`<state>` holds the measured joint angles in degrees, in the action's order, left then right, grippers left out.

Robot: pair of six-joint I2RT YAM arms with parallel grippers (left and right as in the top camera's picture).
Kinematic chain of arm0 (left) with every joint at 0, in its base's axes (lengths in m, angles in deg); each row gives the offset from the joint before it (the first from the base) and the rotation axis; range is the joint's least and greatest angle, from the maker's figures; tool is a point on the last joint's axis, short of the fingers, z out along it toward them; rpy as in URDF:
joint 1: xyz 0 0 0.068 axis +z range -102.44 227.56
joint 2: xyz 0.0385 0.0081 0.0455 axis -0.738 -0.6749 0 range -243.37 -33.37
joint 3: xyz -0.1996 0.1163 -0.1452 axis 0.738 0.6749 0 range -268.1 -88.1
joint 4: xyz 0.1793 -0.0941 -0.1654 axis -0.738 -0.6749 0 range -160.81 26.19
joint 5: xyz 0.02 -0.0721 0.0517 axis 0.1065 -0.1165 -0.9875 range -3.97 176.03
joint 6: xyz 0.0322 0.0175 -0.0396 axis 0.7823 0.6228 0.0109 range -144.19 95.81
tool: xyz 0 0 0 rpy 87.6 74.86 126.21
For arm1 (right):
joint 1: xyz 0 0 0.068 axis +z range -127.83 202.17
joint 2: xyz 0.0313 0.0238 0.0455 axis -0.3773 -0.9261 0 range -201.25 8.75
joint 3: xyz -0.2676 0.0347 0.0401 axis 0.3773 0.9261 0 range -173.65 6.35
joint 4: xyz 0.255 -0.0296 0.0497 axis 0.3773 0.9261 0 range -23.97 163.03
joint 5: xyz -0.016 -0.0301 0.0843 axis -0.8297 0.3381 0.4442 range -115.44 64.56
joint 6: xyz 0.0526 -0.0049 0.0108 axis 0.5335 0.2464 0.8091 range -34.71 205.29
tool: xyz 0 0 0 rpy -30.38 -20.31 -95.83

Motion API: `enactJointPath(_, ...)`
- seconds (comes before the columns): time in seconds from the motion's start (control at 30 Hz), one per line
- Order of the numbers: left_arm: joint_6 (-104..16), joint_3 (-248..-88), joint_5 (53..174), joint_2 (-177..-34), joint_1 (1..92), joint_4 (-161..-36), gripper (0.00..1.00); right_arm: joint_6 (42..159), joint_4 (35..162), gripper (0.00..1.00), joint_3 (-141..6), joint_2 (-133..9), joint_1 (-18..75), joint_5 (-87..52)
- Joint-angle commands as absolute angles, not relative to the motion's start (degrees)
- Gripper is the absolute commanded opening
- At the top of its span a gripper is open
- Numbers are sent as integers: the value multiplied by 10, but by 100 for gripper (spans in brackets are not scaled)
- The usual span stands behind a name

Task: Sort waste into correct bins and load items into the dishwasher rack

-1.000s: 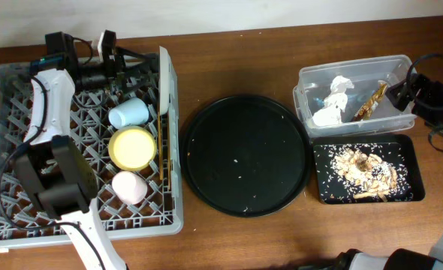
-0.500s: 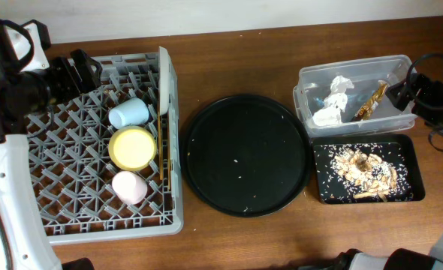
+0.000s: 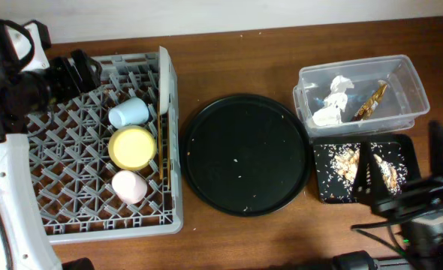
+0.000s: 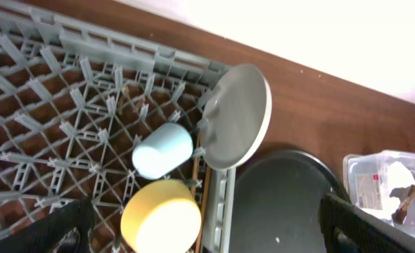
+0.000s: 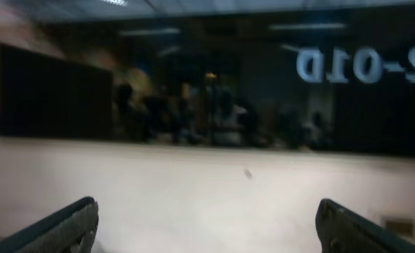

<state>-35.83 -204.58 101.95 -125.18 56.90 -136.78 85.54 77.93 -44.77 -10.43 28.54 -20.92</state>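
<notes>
Both tools gape empty: left tool (image 4: 207,205) over the rack (image 3: 79,154), right tool (image 5: 206,206) far right of it. The plate (image 4: 237,116), upright at the rack's right wall, could topple if brushed.

The right gripper (image 5: 207,235) shows only its two dark fingertips (image 5: 60,228), spread wide apart at the lower corners with nothing between them. Straight ahead of it is a pale, blurred wall (image 5: 214,193) with one small dark speck (image 5: 247,173). Above the wall runs a dark glass band (image 5: 158,91) with dim reflections, and pale lettering (image 5: 362,65) shows above the right-hand finger.
</notes>
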Motion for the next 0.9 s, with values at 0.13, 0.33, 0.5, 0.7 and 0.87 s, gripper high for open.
enactJointPath(0.13, -362, -2045, 1016, -1250, 567, -1370, 99, 888, 441, 99, -3, 86, 236, -196)
enactJointPath(0.33, -362, -2045, 1016, -1250, 567, -1370, 99, 888, 692, 99, 60, 86, 237, -197)
enactJointPath(0.5, -362, -2045, 1016, -1250, 567, -1370, 99, 888, 701, 99, 60, 85, 236, -201)
enactJointPath(0.7, -362, -2045, 1016, -1250, 567, -1370, 99, 888, 701, 99, 60, 85, 236, -201)
enactJointPath(0.87, -362, -2032, 1012, -1202, 564, -1370, 99, 888, 701, 99, 60, 85, 236, -201)
